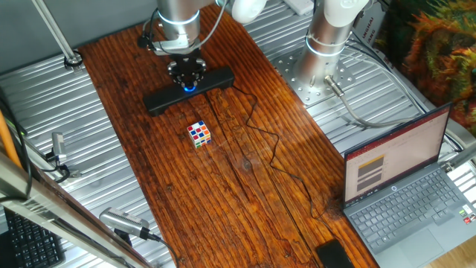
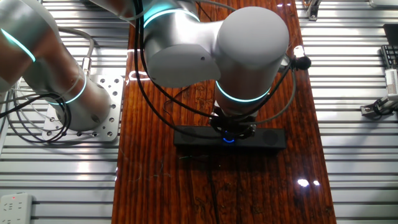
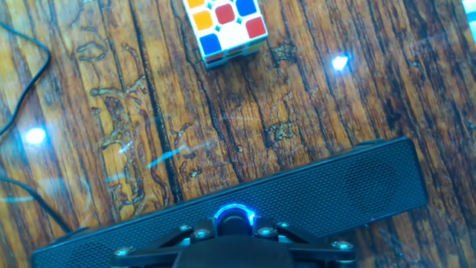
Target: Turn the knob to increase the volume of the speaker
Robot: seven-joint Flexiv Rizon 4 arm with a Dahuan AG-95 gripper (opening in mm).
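The speaker (image 1: 160, 100) is a long, slim black bar lying across the wooden table (image 1: 223, 193); it also shows in the other fixed view (image 2: 267, 138) and in the hand view (image 3: 357, 182). The knob (image 3: 234, 219) sits at its middle, ringed by a blue glow that shows in both fixed views (image 1: 190, 87) (image 2: 229, 139). My gripper (image 1: 187, 79) points straight down onto the middle of the speaker, and its jaws stand close on either side of the knob. The gripper's body (image 3: 234, 237) hides the lower half of the knob in the hand view.
A multicoloured puzzle cube (image 1: 198, 133) (image 3: 224, 26) lies a little in front of the speaker. The thin black cable (image 1: 268, 145) winds from the speaker toward an open laptop (image 1: 409, 186) at the right. The arm's base (image 1: 327, 37) stands behind on a metal plate.
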